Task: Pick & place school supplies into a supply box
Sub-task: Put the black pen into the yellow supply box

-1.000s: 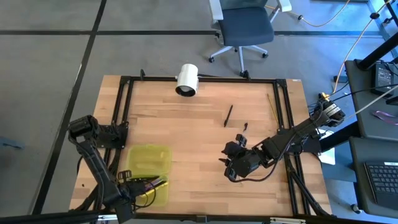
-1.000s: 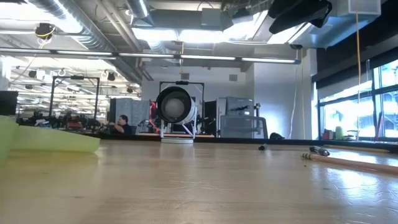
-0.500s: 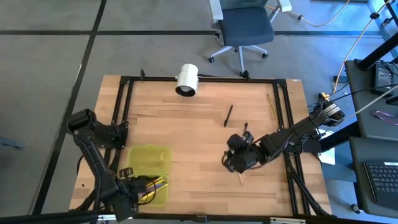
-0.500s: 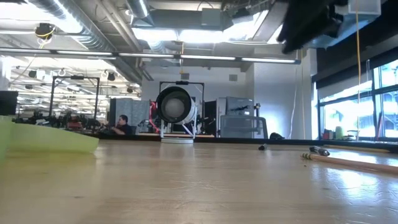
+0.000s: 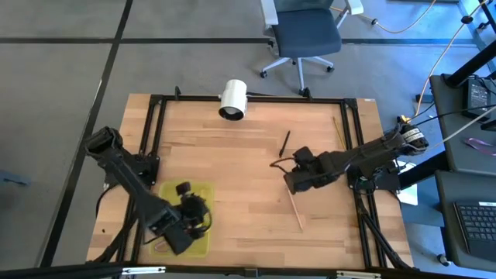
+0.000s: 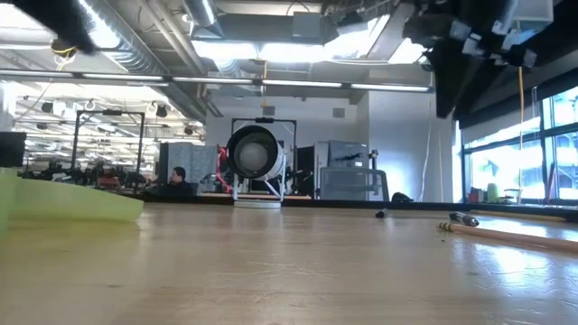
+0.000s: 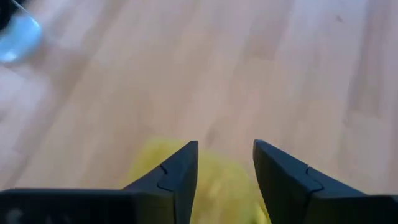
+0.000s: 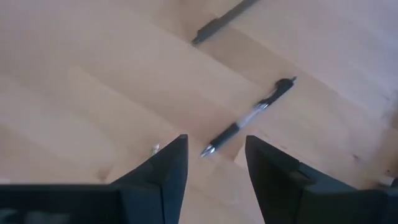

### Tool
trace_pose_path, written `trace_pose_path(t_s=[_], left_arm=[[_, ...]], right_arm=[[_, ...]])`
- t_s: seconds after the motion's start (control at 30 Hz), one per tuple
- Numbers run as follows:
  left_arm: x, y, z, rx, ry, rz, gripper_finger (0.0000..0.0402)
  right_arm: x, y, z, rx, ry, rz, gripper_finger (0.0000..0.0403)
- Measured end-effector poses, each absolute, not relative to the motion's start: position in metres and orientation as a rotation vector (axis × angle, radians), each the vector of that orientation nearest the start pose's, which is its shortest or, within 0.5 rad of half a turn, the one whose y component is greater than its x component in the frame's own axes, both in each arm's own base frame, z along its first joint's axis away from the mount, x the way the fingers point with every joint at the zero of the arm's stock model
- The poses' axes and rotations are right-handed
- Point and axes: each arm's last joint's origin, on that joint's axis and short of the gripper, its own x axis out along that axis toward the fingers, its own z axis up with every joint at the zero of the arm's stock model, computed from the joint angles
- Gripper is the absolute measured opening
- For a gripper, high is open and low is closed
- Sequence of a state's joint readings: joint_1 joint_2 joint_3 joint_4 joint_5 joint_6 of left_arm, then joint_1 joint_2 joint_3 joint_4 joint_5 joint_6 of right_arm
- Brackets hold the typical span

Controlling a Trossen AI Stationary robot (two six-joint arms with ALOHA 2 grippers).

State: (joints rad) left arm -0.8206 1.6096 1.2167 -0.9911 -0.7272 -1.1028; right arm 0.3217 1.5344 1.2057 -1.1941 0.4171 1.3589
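Above supply box (image 5: 183, 195), left gripper (image 7: 225, 163) open

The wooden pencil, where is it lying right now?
In the high view the wooden pencil lies on the table's right half, just in front of the right gripper, apart from it.

No text or label (or number) can be read.
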Motion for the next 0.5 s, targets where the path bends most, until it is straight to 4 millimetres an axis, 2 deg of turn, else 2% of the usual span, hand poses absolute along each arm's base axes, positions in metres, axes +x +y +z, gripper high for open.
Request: trace_pose_path(t_s=[0.17,0.33,0.5], left_arm=[[0.238,-0.185,0.24,-0.01,0.816,0.495,0.0138],[0.25,-0.17,0.24,-0.028,0.82,0.543,0.0137],[0.254,-0.163,0.24,-0.052,0.817,0.573,0.0138]], right_arm=[[0.257,0.054,0.238,0.587,1.076,-1.036,0.0165],[0.248,0.034,0.201,0.65,1.134,-1.099,0.0165],[0.244,0.024,0.166,0.802,1.149,-1.055,0.0165]])
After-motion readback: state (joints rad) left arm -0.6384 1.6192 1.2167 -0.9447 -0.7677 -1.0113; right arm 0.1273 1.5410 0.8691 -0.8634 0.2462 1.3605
